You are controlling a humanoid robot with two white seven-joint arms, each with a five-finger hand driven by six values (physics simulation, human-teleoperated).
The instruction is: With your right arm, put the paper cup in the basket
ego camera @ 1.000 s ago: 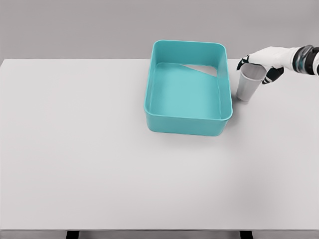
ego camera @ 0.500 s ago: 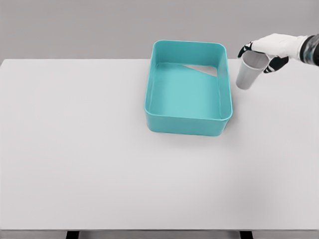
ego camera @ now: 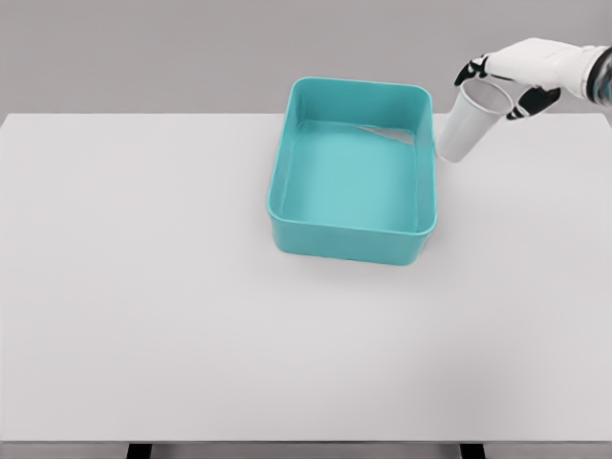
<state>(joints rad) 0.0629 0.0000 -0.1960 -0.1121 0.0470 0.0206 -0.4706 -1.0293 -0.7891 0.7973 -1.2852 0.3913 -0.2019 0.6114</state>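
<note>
Right hand (ego camera: 521,76) holds tilted paper cup (ego camera: 466,124) touching basket (ego camera: 350,247) rim.

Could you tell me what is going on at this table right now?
The robot's right hand grips a white paper cup by its rim and holds it tilted above the white table, right beside the far right corner of the teal rectangular plastic basket. The cup's base looks very close to the basket's right wall; I cannot tell whether they touch. The cup is not yet inside the basket, which holds nothing. The left arm is out of view.
</note>
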